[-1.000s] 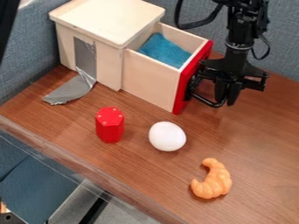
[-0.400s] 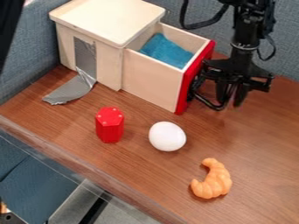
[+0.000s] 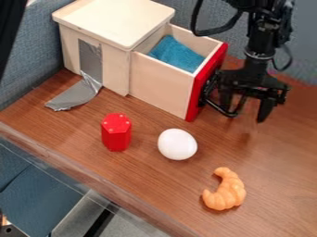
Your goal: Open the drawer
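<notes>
The gripper point(image 3: 248, 109) hangs at the right of the wooden box, just outside the drawer's red front point(image 3: 198, 95). Its two fingers stand apart, the left one close beside the drawer's black handle point(image 3: 221, 110); whether they touch is hard to tell. The drawer point(image 3: 160, 85) is pulled well out of the light wooden box point(image 3: 111, 21), and a blue cloth point(image 3: 175, 53) lies inside it. Part of the handle is hidden behind the gripper.
On the brown table point(image 3: 145, 171) stand a red hexagonal block point(image 3: 116, 132) and a white egg point(image 3: 177, 144), with an orange croissant point(image 3: 225, 190) nearer the front. Grey tape point(image 3: 74, 96) runs from the box onto the table. A blue-grey partition rises behind.
The drawer has slid slightly farther out to the right, mostly between the two earlier frames. The gripper has shifted right, and its fingers have spread wider since the last one.
</notes>
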You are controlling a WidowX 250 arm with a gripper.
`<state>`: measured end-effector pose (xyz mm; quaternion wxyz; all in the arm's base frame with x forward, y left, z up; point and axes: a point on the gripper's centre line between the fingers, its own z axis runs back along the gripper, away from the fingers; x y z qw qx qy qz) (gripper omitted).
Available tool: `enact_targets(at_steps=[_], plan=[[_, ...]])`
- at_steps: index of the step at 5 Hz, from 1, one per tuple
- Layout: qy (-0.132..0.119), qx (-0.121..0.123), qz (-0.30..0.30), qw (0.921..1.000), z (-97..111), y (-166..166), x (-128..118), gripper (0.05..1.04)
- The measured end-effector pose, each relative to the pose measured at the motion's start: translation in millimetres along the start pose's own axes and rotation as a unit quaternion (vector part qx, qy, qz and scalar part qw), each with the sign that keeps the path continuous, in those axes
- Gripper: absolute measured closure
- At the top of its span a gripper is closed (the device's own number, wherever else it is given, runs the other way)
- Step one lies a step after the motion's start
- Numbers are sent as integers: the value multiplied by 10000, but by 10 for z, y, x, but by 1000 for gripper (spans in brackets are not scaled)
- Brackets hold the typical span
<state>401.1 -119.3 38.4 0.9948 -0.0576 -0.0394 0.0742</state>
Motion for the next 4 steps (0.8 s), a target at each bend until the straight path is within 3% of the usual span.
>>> enact_targets(at_steps=[2,4], plan=[[-159,-93,55,9998,439,-19,-64,83],[-356,-217,67,9991,870,31,-280,82]])
